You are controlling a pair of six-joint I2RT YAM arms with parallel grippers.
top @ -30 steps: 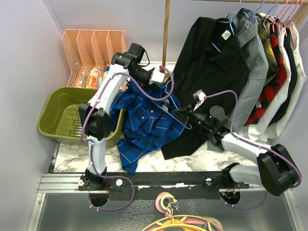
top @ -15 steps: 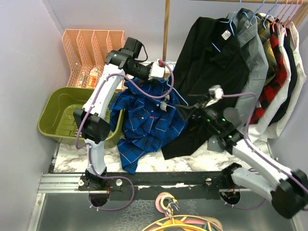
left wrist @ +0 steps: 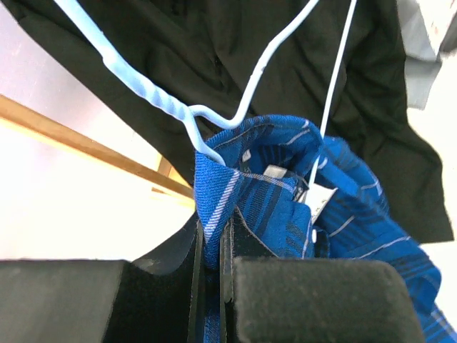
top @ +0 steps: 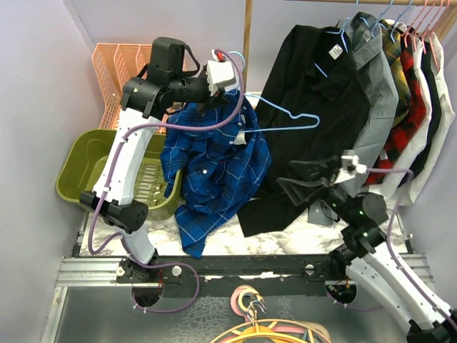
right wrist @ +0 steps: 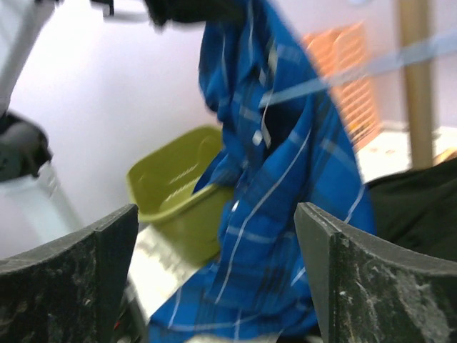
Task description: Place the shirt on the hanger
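The royal-blue plaid shirt (top: 214,171) hangs by its collar from my raised left gripper (top: 216,95), its tail reaching down to the marble table. In the left wrist view the gripper (left wrist: 212,232) is shut on a fold of the shirt (left wrist: 285,207) at the collar. The light-blue wire hanger (left wrist: 146,82) runs into the collar there. Seen from above, the hanger (top: 289,118) sticks out to the right of the shirt. My right gripper (top: 303,176) stands open, apart from the shirt and low to its right. Its view shows the shirt (right wrist: 271,186) beyond the wide-open gripper (right wrist: 221,250).
An olive-green tub (top: 89,161) sits left of the shirt, with a pink wire rack (top: 121,71) behind it. A black shirt (top: 314,107) and several more garments (top: 407,93) hang on the rail at right, beside a wooden post (top: 247,43). Loose hangers (top: 264,332) lie at the near edge.
My left gripper has shut on the shirt's collar and lifted it with the hanger. My right gripper has opened, let go and drawn back toward the near right.
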